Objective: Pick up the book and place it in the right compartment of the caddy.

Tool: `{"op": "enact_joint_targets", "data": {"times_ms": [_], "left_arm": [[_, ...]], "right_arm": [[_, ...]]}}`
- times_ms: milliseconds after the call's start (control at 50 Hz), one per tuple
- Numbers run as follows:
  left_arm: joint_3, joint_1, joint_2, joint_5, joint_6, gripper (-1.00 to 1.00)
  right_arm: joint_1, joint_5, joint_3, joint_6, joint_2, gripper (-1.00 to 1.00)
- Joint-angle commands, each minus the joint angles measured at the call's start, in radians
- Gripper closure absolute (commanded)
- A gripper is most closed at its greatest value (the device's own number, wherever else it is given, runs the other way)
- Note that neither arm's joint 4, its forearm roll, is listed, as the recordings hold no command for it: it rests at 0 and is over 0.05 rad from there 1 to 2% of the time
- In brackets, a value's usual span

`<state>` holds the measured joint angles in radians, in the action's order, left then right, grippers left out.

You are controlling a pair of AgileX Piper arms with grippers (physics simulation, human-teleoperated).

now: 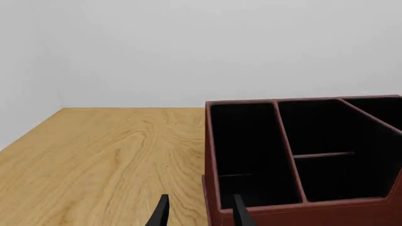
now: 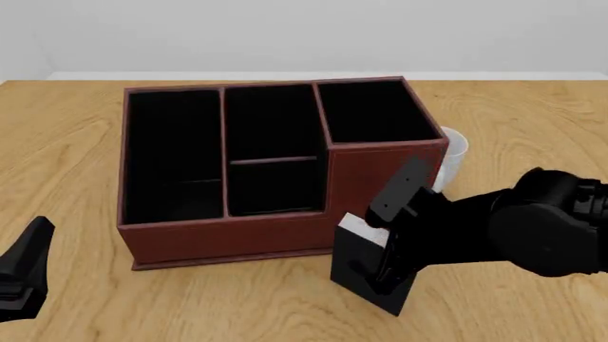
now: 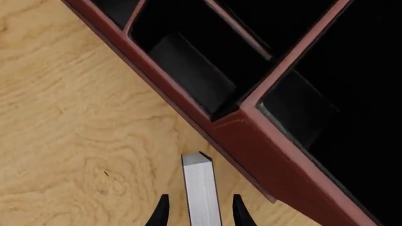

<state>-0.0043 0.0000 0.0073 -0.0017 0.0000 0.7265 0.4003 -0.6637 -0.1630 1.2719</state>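
The reddish-brown caddy (image 2: 228, 231) sits mid-table, and its tall right compartment (image 2: 371, 114) is empty. The black book (image 2: 349, 263) stands tilted on the table just in front of that raised corner, white page edge up. My right gripper (image 2: 380, 278) is down over the book. In the right wrist view the white page edge of the book (image 3: 199, 183) runs between the fingers of the right gripper (image 3: 198, 214), which is open with a gap on each side. My left gripper (image 2: 24, 285) hangs open and empty at the near left. Ahead of the left gripper (image 1: 199, 216) is the caddy's left corner (image 1: 301, 212).
A white mug (image 2: 454, 153) stands behind the caddy's right side, close to the right arm's elbow. The caddy's long left pocket (image 2: 171, 153) and divided middle pockets (image 2: 273, 149) hold nothing. Bare wood table (image 1: 94, 160) stretches to the caddy's left.
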Motion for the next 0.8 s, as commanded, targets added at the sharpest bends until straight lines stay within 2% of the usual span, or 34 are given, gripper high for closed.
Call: {"op": "enact_joint_targets", "data": {"times_ms": [20, 260, 280, 420, 580, 720, 800], "left_arm": [[0.000, 0.000, 0.000, 0.000, 0.000, -1.00], [0.000, 0.000, 0.000, 0.000, 0.000, -1.00], [0.000, 0.000, 0.000, 0.000, 0.000, -1.00], [0.000, 0.000, 0.000, 0.000, 0.000, -1.00], [0.000, 0.000, 0.000, 0.000, 0.000, -1.00], [0.000, 0.000, 0.000, 0.000, 0.000, -1.00], [0.000, 0.000, 0.000, 0.000, 0.000, -1.00]], "right_arm": [[0.001, -0.041, 0.041, 0.016, 0.051, -1.00], [-0.019, -0.101, 0.089, 0.018, 0.106, -1.00], [-0.022, -0.106, 0.099, 0.014, 0.106, 1.00], [-0.003, -0.093, 0.101, 0.018, 0.086, 1.00], [0.043, -0.021, 0.069, 0.043, 0.027, 1.00], [0.120, 0.067, 0.035, 0.099, -0.037, 1.00], [0.131, 0.105, 0.017, 0.101, -0.065, 1.00]]}}
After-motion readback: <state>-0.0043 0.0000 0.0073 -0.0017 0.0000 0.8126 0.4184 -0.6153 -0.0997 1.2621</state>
